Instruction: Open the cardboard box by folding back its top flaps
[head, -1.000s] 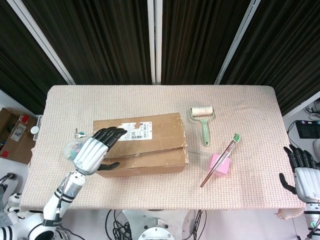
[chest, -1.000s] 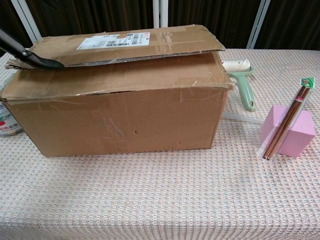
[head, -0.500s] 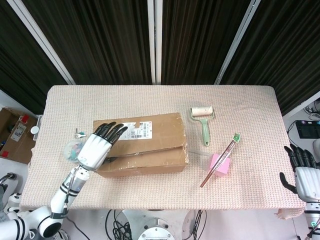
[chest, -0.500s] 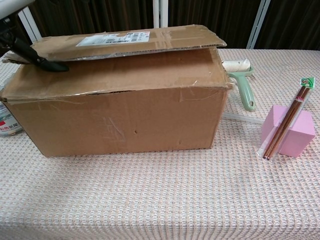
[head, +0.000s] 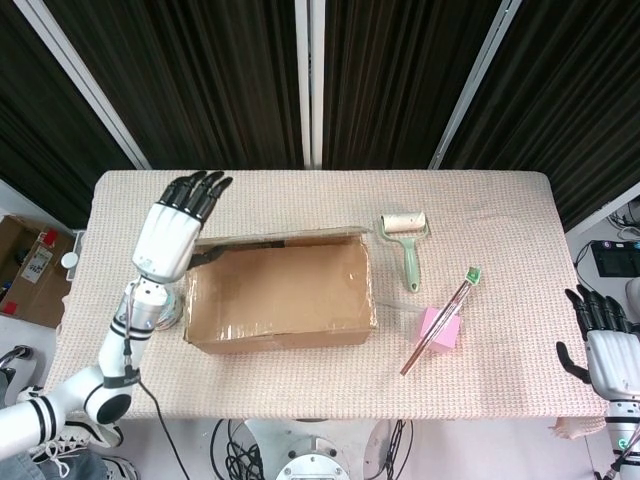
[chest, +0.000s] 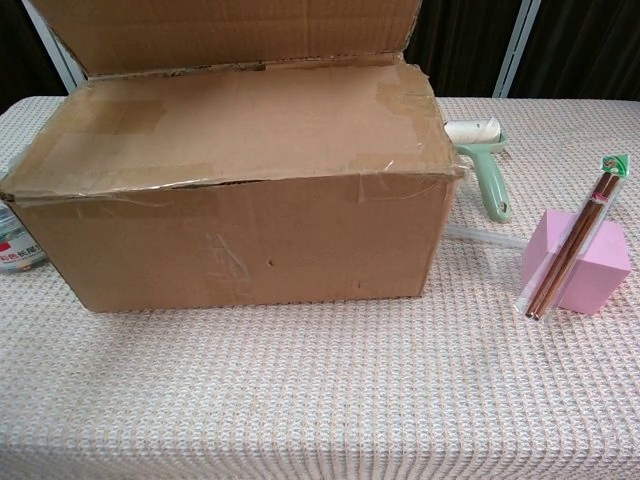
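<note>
On the desk (head: 480, 200) the cardboard box (chest: 240, 200) now has its rear flap (chest: 230, 30) swung upright, lifted there by my left robot hand (head: 178, 228), fingers spread, holding nothing, while my right robot hand (head: 605, 345) stays open at the desk's edge.

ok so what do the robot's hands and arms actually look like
Each hand has a white, silvery palm shell and black fingers: the left hand and the right hand match. The left forearm is slim and white with black rings at the wrist, and a thin black cable runs down beside it.
</note>
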